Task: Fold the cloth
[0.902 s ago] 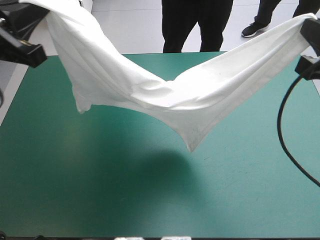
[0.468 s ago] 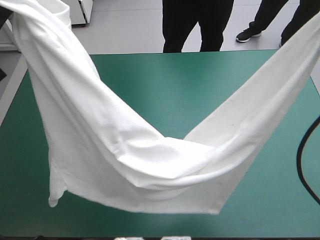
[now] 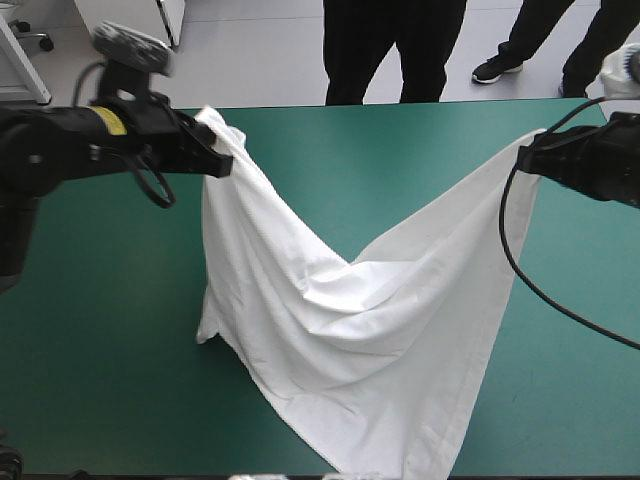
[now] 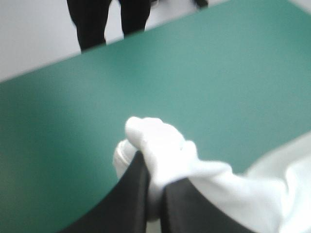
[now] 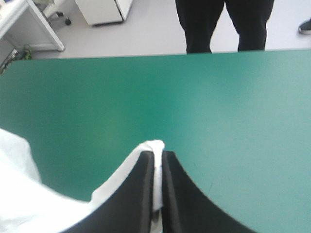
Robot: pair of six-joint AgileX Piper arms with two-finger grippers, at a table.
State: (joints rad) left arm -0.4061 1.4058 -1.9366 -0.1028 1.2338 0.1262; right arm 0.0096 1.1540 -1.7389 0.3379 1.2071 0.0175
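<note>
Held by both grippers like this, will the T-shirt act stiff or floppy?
Probably very floppy: the T-shirt sags in a deep V between the left gripper and the right gripper, creasing freely. Likely light, since small pinches at two edges carry it. It might slip under a hard tug; only a little cloth shows past each gripper's tips.

No text, nos. or brand names legible in any view. Only candidate is a small yellow sticker [image 3: 112, 121] on the left arm [image 3: 55, 150], high view; its dark marks are too small to read.
</note>
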